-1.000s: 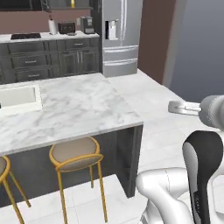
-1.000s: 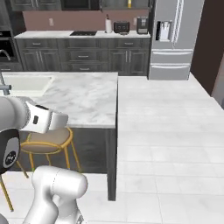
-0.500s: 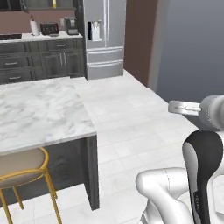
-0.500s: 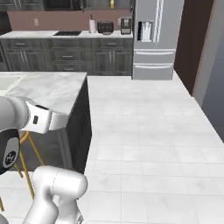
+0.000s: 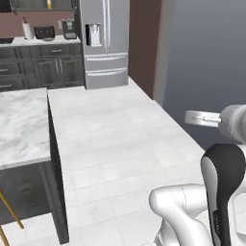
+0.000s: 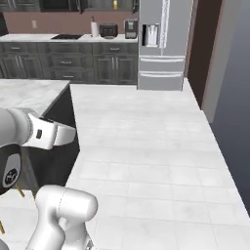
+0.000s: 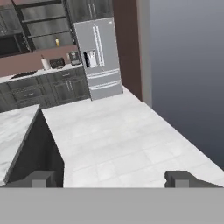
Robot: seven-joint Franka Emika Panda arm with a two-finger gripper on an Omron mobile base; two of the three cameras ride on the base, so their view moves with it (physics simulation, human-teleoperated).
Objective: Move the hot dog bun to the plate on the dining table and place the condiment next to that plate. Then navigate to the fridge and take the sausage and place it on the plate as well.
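The steel fridge (image 5: 105, 43) (image 6: 161, 44) (image 7: 98, 57) stands with its doors shut at the far end of the white tiled floor, beside a brown wall. My gripper (image 7: 110, 178) is open, high over the floor and aimed at the fridge, with nothing between its fingertips (image 7: 41, 178). The arm's wrist reaches out at the right of the left base view and at the left of the right base view. The hot dog bun, the plate, the condiment and the sausage are out of view.
A marble-topped island (image 5: 21, 125) (image 6: 29, 93) (image 7: 11, 131) lies to my left, a gold stool leg (image 5: 9, 211) below it. Dark cabinets (image 6: 73, 63) with a toaster (image 6: 108, 30) and a coffee maker line the back wall. Empty grey space (image 5: 206, 57) bounds the right.
The base has driven and turned toward the fridge, so the whole picture shifted. The island and stools slid off to the left and the fridge looms larger. The gripper stays open.
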